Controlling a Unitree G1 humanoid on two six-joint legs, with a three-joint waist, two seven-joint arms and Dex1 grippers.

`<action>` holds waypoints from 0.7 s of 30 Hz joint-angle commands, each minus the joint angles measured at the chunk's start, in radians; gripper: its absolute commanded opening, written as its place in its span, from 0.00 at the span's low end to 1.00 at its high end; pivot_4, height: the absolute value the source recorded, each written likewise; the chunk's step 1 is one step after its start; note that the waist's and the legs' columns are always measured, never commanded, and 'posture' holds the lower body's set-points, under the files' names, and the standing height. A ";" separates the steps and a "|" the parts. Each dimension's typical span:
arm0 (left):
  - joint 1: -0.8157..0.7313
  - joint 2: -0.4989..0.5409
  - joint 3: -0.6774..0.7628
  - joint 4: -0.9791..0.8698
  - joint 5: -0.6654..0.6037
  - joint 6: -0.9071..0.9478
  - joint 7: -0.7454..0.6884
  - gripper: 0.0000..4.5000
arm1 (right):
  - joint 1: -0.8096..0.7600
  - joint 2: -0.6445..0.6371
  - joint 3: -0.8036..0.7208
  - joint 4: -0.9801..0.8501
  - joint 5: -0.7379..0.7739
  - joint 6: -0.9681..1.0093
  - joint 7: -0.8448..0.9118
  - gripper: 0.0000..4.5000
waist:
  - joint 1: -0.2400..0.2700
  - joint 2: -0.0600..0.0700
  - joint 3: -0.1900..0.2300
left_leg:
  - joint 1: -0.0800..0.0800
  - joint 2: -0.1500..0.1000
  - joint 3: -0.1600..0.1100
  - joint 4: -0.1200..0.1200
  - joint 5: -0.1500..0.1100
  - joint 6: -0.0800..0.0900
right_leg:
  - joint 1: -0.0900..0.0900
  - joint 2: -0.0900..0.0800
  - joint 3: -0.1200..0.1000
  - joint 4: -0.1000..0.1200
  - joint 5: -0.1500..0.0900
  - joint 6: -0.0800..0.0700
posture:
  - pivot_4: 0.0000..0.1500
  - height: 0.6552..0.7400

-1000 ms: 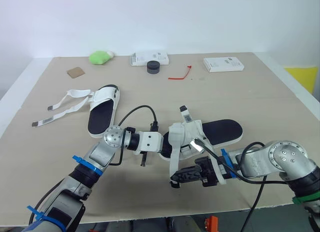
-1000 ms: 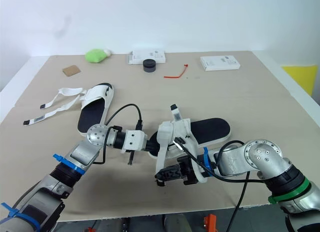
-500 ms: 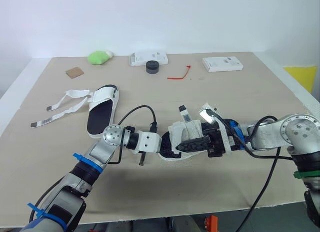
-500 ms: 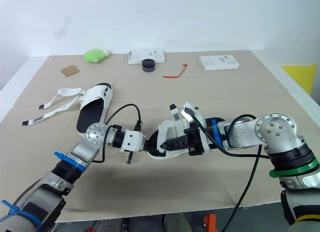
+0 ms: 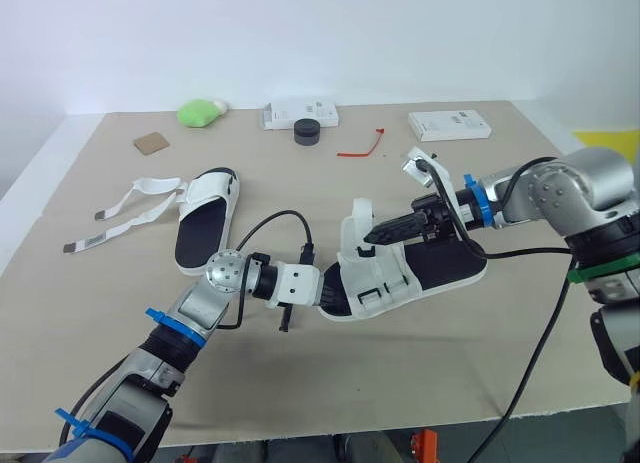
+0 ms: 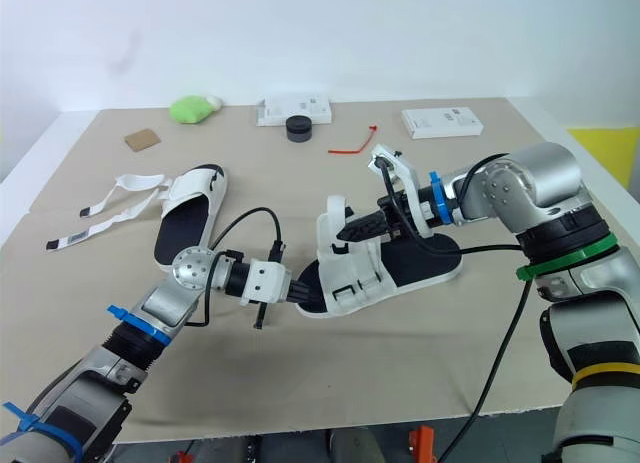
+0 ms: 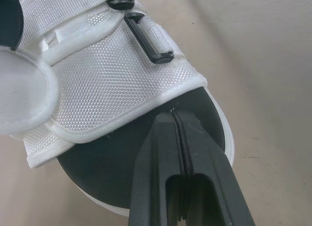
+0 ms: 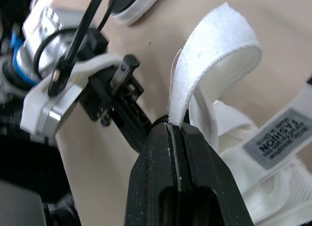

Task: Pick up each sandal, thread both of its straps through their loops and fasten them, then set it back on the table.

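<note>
The near sandal (image 5: 440, 268), black footbed and white upper, lies mid-table. My left gripper (image 5: 327, 289) is shut on the sandal's toe end; in the left wrist view its fingers (image 7: 161, 133) press on the footbed below the upper's black loops (image 7: 146, 40). My right gripper (image 5: 367, 237) reaches in from the right and is shut on a white strap (image 8: 214, 55), held curled up over the upper. The second sandal (image 5: 206, 221) lies at the left, its two straps (image 5: 128, 209) loose and spread out to the left.
Along the far edge sit a green lump (image 5: 200, 113), a white box (image 5: 300, 114), a black round cap (image 5: 307, 133), a red tie (image 5: 360, 147) and another white box (image 5: 448, 126). A cardboard scrap (image 5: 152, 143) lies far left.
My right gripper swung from the near side of the sandal up and over to its far side, carrying the strap with it. The left gripper stayed on the toe.
</note>
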 commanded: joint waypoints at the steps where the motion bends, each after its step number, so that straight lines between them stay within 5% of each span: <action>1: 0.031 0.018 -0.023 0.003 0.025 0.033 -0.002 0.00 | -0.004 0.018 0.070 0.017 -0.136 -0.053 0.147 0.01 | 0.000 0.000 0.000 | 0.000 0.000 0.000 0.000 0.000 0.000 | 0.000 0.000 0.000 0.000 0.000 0.000 | 1.00 1.00; 12: 0.039 0.024 -0.023 -0.022 0.031 0.054 0.009 0.00 | 0.037 0.081 0.092 0.035 -0.318 -0.045 0.288 0.01 | 0.000 0.001 0.000 | 0.000 0.000 -0.001 0.001 0.000 0.000 | 0.000 0.000 -0.001 0.001 0.000 0.000 | 1.00 1.00; 21: 0.037 0.016 -0.028 -0.015 0.036 0.057 0.013 0.00 | -0.017 0.109 0.064 0.048 -0.319 0.110 0.345 0.01 | 0.000 0.001 0.000 | 0.001 0.000 -0.001 0.002 0.000 0.000 | 0.001 0.000 -0.001 0.002 0.001 -0.001 | 1.00 1.00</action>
